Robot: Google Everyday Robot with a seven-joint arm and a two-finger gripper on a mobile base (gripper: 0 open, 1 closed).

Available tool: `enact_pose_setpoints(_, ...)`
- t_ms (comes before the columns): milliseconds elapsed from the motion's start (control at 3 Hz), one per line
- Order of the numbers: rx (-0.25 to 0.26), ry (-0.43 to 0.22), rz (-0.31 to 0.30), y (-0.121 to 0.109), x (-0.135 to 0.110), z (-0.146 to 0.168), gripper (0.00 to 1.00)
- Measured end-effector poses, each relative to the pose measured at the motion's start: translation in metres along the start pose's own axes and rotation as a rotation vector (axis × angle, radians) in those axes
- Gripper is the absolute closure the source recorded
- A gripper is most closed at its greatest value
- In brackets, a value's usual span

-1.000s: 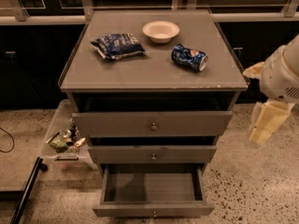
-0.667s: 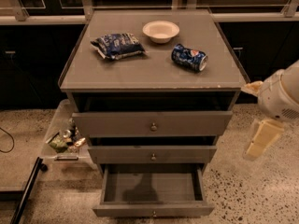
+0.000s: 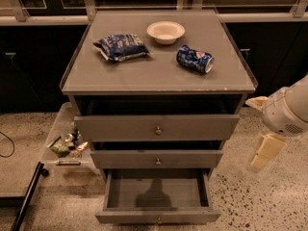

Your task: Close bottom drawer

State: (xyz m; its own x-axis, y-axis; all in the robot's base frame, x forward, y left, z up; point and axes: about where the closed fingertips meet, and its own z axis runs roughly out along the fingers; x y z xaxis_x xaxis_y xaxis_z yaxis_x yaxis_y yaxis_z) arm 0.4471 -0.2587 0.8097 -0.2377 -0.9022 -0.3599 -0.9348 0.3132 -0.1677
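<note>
The bottom drawer (image 3: 158, 215) of the grey cabinet is pulled far out, and its inside is empty. Its narrow front sits at the lower edge of the view with a small knob (image 3: 159, 221) at centre. The middle drawer (image 3: 157, 160) and the top drawer (image 3: 157, 127) above it stand slightly out. My gripper (image 3: 265, 153) hangs at the right of the cabinet, about level with the middle drawer, apart from all drawers. It holds nothing that I can see.
On the cabinet top (image 3: 159, 76) lie a blue chip bag (image 3: 121, 46), a white bowl (image 3: 165, 32) and a tipped blue can (image 3: 194, 59). A low tray (image 3: 62, 143) with small items sits on the floor at the left. Speckled floor lies to the right.
My arm and gripper have moved downward at the right of the cabinet. The drawers have not moved.
</note>
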Motion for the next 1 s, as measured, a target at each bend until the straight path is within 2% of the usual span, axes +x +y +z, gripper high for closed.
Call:
enact_pose_setpoints(333,-0.028,-0.036,0.022,0.005,0.007,0.015,0.0)
enact_pose_setpoints(667,-0.086,-0.097,0.087,0.017,0.03,0.059,0.0)
enact_pose_setpoints(1000,-0.121,-0.128,0.124,0.027,0.055,0.103,0.0)
